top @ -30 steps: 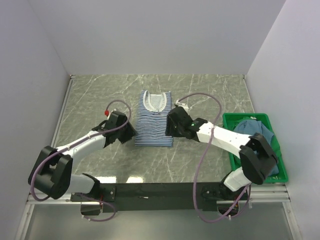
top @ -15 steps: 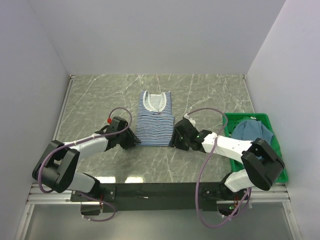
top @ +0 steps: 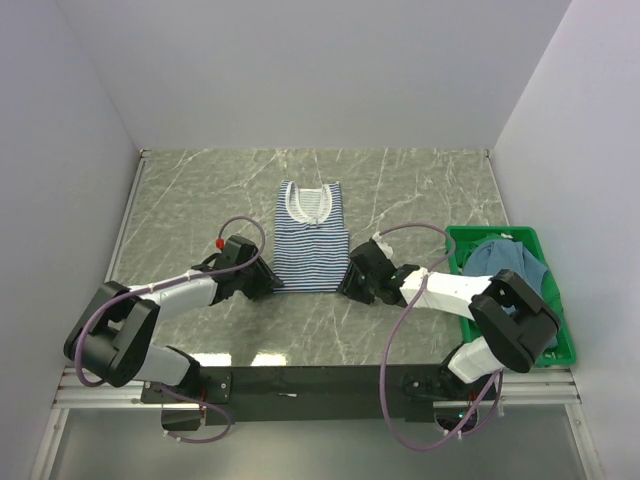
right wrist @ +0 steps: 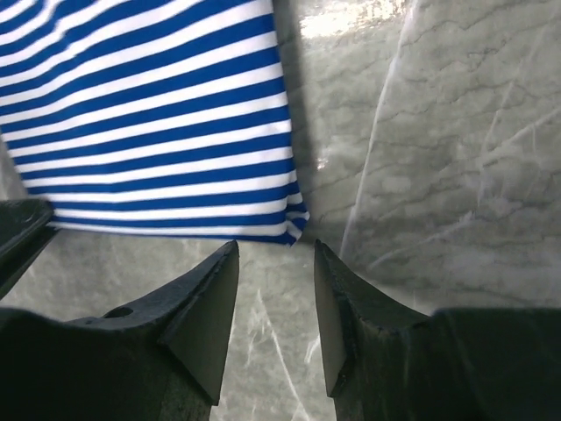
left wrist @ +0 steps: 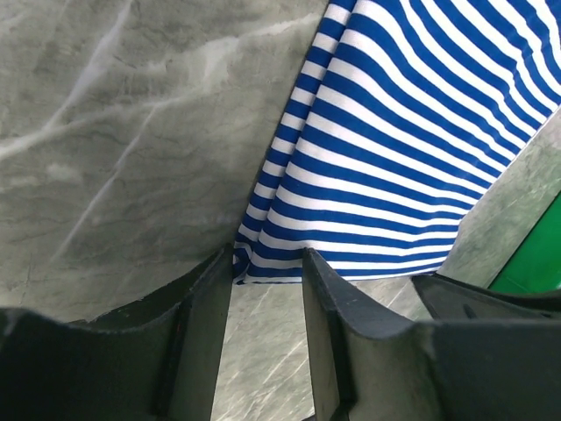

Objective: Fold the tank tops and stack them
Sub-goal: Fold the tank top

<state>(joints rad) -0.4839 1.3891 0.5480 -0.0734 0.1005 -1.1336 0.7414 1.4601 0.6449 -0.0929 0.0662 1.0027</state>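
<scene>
Down low on the bench [top: 200,190], with the left tool [left wrist: 267,259] spread at the near left hem corner of the striped tank top [top: 308,250] and the right tool [right wrist: 276,250] spread just short of the near right corner, nothing clamped. Looks like the start of a hem-to-neck fold. Calls for closing on both corners, lifting together, then carrying far toward the white neck trim. Leaves the teal tank top [top: 510,262] bunched in the green crate [top: 460,240] at right, well apart.
</scene>
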